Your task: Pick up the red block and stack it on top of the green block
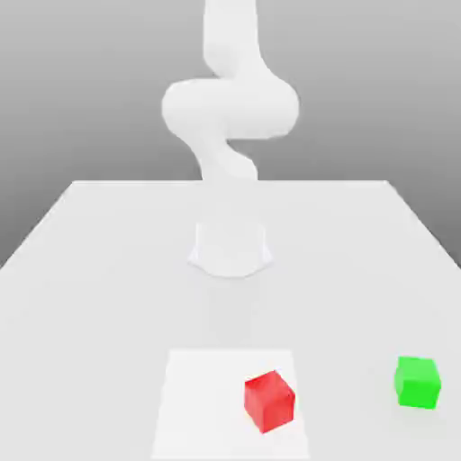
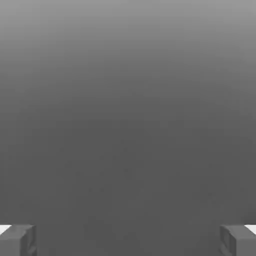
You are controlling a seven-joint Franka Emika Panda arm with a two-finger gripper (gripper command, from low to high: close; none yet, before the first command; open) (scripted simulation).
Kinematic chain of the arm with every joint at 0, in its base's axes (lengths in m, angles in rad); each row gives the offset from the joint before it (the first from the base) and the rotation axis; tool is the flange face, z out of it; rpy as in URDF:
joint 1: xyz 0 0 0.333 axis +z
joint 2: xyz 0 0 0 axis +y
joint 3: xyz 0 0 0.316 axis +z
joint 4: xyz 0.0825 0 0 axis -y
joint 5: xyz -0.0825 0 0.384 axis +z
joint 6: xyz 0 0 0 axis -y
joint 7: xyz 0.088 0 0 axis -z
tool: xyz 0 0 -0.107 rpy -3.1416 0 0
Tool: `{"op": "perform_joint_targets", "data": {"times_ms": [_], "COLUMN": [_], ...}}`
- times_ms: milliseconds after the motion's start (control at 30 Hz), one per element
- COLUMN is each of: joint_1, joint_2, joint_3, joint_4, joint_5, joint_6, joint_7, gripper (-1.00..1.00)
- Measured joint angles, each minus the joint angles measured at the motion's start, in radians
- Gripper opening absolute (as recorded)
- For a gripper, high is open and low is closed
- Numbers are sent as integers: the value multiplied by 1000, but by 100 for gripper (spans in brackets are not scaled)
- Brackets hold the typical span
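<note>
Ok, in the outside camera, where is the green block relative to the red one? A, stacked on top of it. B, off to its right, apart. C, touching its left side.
B: in the exterior view the green block sits on the table right of the red block, with a clear gap.

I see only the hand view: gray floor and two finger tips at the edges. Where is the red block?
Observer: In the exterior view, the red block sits on the table, in front of the arm's base, turned at an angle.
Operator: And the green block?
Observer: The green block rests on the table toward the exterior view's right of the red one, apart from it.
Operator: Is anything stacked yet?
Observer: No, both blocks lie separately on the table, and nothing sits on the green one. In your view the pincer is open and holds nothing.
</note>
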Motion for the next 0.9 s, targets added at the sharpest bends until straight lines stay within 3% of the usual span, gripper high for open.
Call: {"op": "perform_joint_targets", "data": {"times_ms": [700, 900], "joint_1": [135, 130], "joint_2": [767, 983], "joint_3": [-25, -15], "joint_4": [-268, -264], "joint_5": [19, 20], "joint_6": [365, 528], "joint_7": [-332, -358], "gripper": [0, 0]}}
